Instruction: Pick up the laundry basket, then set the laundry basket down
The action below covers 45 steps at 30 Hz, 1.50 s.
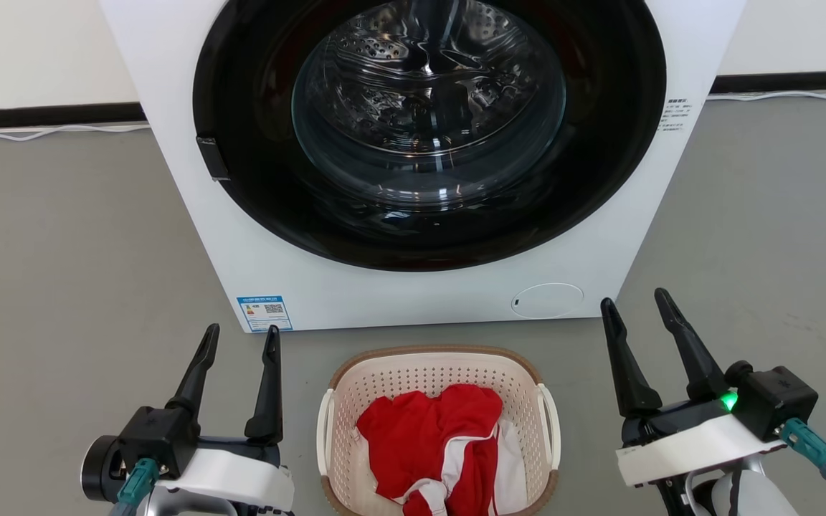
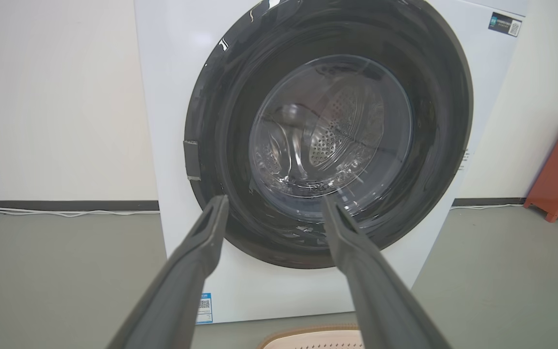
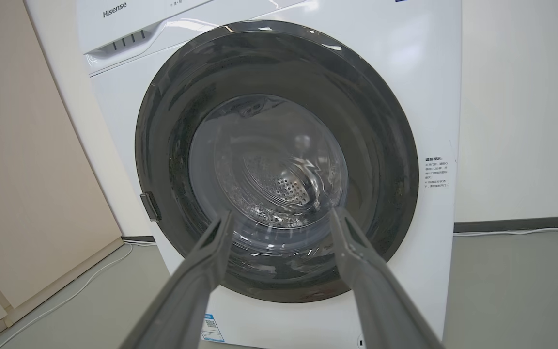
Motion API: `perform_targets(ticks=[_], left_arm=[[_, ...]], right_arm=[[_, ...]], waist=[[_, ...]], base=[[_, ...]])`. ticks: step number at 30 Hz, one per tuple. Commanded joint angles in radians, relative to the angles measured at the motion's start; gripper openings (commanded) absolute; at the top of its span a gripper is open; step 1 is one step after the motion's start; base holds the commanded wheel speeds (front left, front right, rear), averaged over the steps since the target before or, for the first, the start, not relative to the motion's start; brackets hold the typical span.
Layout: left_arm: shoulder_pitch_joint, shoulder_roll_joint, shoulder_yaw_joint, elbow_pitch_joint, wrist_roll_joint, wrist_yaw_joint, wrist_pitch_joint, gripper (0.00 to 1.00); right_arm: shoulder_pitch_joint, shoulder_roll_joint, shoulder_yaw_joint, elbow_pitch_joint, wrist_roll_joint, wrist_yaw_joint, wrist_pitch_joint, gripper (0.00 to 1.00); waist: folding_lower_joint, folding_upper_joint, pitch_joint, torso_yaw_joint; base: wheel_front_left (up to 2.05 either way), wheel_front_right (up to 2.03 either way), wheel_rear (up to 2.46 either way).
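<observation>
Head view: the laundry basket [image 1: 431, 353] sits on the floor [image 1: 62, 251] at 6 o'clock, red cloth [image 1: 427, 430] inside; left pincer [image 1: 242, 331] at 8, right pincer [image 1: 634, 299] at 4, both spread. Probably light, stiff plastic; its white side handles [image 1: 325, 430] suit gripping. Left wrist view: the laundry basket [image 2: 308, 334] peeks in at 6. Right wrist view: washing machine [image 3: 434, 72] reads "Hisense" [image 3: 114, 8] at 11

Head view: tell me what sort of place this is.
Likely a laundry area in a plain room: a white front-loading washing machine with a dark round glass door, a small cream perforated plastic laundry basket holding red-and-white clothes before it, and bare grey floor.
</observation>
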Motion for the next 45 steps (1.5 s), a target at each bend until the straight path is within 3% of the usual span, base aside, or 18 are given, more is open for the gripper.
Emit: perform_targets(ticks=[1, 12, 29, 36, 45], left_arm=[[-0.051, 0.009, 0.032, -0.021, -0.003, 0.005, -0.006, 1.00], [-0.065, 0.009, 0.034, -0.014, -0.016, 0.008, -0.006, 1.00], [-0.209, 0.009, 0.044, 0.038, -0.029, -0.006, -0.006, 1.00], [-0.291, 0.009, 0.059, 0.122, -0.091, -0.007, -0.006, 1.00], [-0.392, 0.009, 0.050, 0.286, -0.094, -0.021, -0.006, 1.00]], right_arm=[[-0.033, -0.002, 0.015, -0.024, -0.007, 0.007, -0.011, 1.00], [-0.034, -0.004, -0.012, -0.006, -0.011, 0.007, -0.011, 1.00], [-0.139, -0.003, -0.065, 0.044, 0.002, 0.007, -0.011, 1.00], [-0.206, -0.012, -0.059, 0.116, 0.009, 0.007, -0.011, 1.00], [-0.277, -0.024, -0.040, 0.212, 0.019, 0.007, -0.011, 1.00]], waist=[[0.0000, -0.0001, 0.000, -0.001], [0.0000, -0.0001, 0.056, -0.014], [0.0000, -0.0001, 0.337, -0.037], [0.0000, -0.0001, 0.440, -0.032], [0.0000, -0.0001, 0.534, -0.017]], base=[[0.00, 0.00, 0.00], [0.00, 0.00, 0.00], [0.00, 0.00, 0.00], [0.00, 0.00, 0.00], [0.00, 0.00, 0.00]])
